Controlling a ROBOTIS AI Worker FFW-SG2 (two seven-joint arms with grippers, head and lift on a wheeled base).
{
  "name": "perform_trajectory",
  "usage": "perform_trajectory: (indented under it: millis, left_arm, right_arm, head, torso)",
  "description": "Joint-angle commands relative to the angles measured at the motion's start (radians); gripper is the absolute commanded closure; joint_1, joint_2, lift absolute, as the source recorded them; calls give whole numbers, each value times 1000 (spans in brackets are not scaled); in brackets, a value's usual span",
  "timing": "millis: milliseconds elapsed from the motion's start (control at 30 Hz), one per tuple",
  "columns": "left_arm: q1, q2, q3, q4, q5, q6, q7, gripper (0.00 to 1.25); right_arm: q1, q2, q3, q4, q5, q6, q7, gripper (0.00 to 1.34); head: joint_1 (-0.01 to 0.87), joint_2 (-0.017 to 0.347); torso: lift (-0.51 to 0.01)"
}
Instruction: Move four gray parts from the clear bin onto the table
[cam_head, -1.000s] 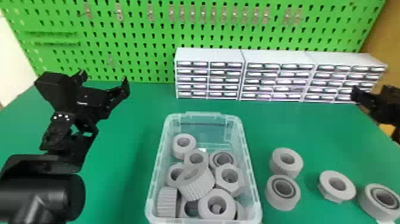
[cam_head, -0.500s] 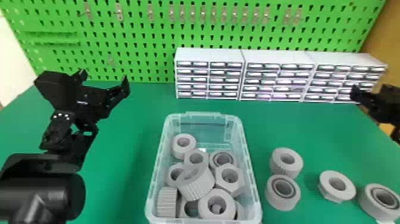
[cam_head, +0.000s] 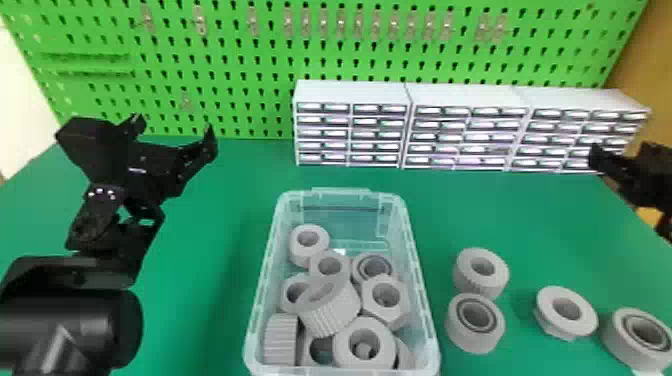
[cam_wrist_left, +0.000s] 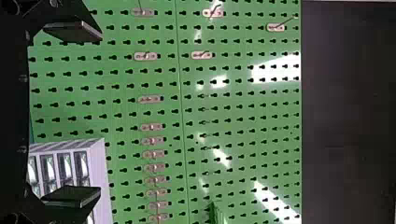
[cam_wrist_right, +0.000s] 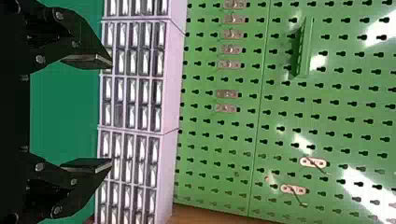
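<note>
My left gripper is held open above the table's left side, left of the clear bin; in its wrist view the left gripper has nothing between its fingers. At the right edge, my right gripper is up in front of the drawers, and in its wrist view the right gripper stands open and empty. Several gray parts lie heaped in the bin, with a ribbed one on top and a round one at the back. Outside, right of the bin, several gray parts rest on the table.
White drawer units stand at the back of the green table, before a green pegboard with metal hooks. The bin's raised walls surround the heaped parts.
</note>
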Motion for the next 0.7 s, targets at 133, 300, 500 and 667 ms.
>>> perform_trajectory:
  millis: [133,300,500,667]
  left_arm:
    - [3,0,5,-5,-1,0,-1,125]
    - [3,0,6,-7,-3,0,1,125]
    - [5,0,6,-7,-6,0,1,125]
    - [8,0,8,-7,-6,0,-1,125]
  right_arm:
    - [2,6,7,-3,-1,-1,0,512]
    - [-9,9,24,-3,4,1,0,512]
    - [-9,21,32,-3,14,1,0,512]
    - [-9,23,38,-3,14,1,0,512]
  head:
    - [678,34]
    - [678,34]
    - [678,34]
    - [678,34]
  torso:
    - [-50]
    - [-50]
    - [-50]
    - [-50]
